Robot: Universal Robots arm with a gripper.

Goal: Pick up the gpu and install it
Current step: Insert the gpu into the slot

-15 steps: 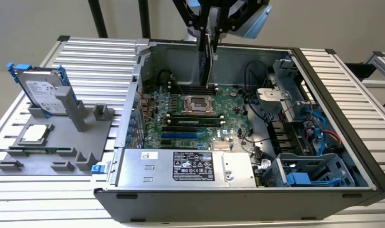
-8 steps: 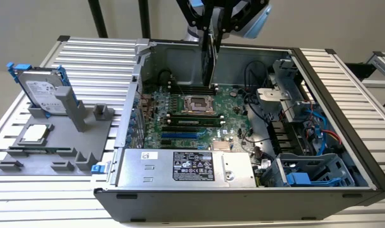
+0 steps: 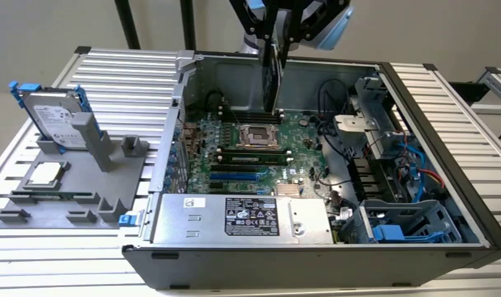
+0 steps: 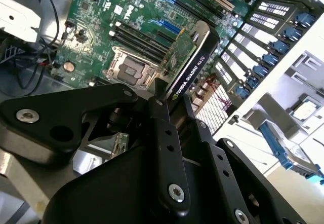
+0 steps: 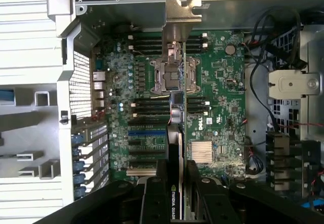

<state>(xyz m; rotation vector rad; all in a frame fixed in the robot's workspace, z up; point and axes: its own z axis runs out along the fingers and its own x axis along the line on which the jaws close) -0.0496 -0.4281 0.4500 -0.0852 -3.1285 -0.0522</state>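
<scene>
My gripper (image 3: 277,38) is shut on the gpu (image 3: 271,80), a thin card hanging on edge over the open computer case. In the second wrist view the gpu (image 4: 195,64) shows its black cover and, on the other side, its green board, clamped between the black fingers (image 4: 163,133). In the first wrist view the gpu (image 5: 174,138) appears edge-on above the motherboard (image 5: 217,82), with its silver bracket (image 5: 180,15) at the far end. The card hangs above the board over the CPU socket (image 3: 255,136), apart from the slots.
The case (image 3: 448,154) lies open on a slatted table. A power supply (image 3: 242,216) sits at its front and a drive cage (image 3: 407,223) at the exterior view's right. On the exterior view's left, a grey fixture (image 3: 77,204) holds a hard drive (image 3: 57,117) and a CPU chip (image 3: 46,173).
</scene>
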